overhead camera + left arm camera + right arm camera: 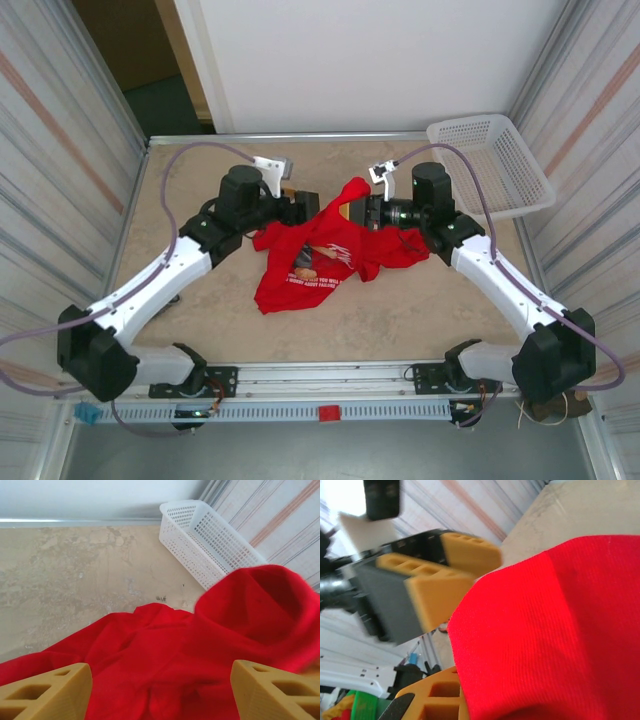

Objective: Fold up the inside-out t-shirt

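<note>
The inside-out t-shirt (312, 262) is bright red and lies crumpled mid-table, its printed graphic facing up. My right gripper (352, 212) is shut on an upper fold of it and holds a peak of cloth raised. In the right wrist view red cloth (550, 630) covers the jaws, and one orange finger (432, 700) shows at the bottom. My left gripper (305, 208) faces it from the left, open. Its two orange fingers (50, 690) stand wide apart over the red cloth (165, 655), gripping nothing. The left gripper's fingers (470, 552) also appear close by in the right wrist view.
A white plastic mesh basket (490, 165) sits at the back right corner, also seen in the left wrist view (205, 540). Corrugated walls close both sides. Bare beige tabletop (400, 310) lies in front of the shirt and to its left.
</note>
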Motion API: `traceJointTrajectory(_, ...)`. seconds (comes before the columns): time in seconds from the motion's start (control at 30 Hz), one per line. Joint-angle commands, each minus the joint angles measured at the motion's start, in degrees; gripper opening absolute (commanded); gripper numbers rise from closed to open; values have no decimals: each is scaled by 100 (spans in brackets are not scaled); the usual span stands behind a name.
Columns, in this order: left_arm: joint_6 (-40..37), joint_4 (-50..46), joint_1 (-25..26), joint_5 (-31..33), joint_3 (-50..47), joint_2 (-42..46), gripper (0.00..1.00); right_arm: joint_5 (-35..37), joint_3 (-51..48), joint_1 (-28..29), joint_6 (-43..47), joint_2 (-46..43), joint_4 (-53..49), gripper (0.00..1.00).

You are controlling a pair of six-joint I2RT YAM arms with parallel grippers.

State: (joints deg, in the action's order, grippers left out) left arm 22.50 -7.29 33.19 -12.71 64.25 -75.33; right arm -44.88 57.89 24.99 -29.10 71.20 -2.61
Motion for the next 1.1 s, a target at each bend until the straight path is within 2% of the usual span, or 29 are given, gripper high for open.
traceJointTrajectory(0.0,68,689,-322,-1085,10,-341,76,-398,-13,-6,212,0,34,0)
traceJointTrajectory(0.17,131,975,-366,-2405,183,-948,77,-425,-23,-1,228,60,41,0)
traceJointTrajectory(0.33,683,1889,-323,-3769,68,-1447,76,-420,-14,-10,267,132,18,0)
traceJointTrajectory(0.4,927,2191,-279,-4134,28,-1594,68,-373,-30,-20,308,143,-29,0)
traceJointTrajectory(0.43,979,2156,-262,-4177,48,-1657,59,-364,-44,-42,317,136,-37,0)
traceJointTrajectory(0.47,1001,2160,-252,-4219,60,-1715,45,-359,-57,-61,324,144,-38,0)
traceJointTrajectory(0.57,1132,2311,-266,-4001,-74,-1669,0,-319,-142,-106,331,125,-38,0)
traceJointTrajectory(0.63,1135,2276,-315,-3613,-154,-1487,0,-270,-247,-141,337,109,-55,0)
traceJointTrajectory(0.77,1116,2019,-486,-2419,-458,-801,0,-97,-596,-252,313,135,28,0)
traceJointTrajectory(0.9,1196,2027,-568,-1899,-744,-227,0,131,-987,-423,172,276,293,0)
traceJointTrajectory(0.93,1218,2013,-568,-1867,-785,-125,0,263,-1056,-462,144,341,301,15)
traceJointTrajectory(0.97,1248,2012,-568,-1837,-816,-37,0,402,-1098,-500,117,415,263,40)
traceJointTrajectory(1.0,1268,1997,-568,-1808,-855,24,0,551,-1110,-516,71,479,213,52)
traceJointTrajectory(1.07,1226,1946,-540,-1746,-933,153,0,772,-1069,-517,-16,495,37,58)
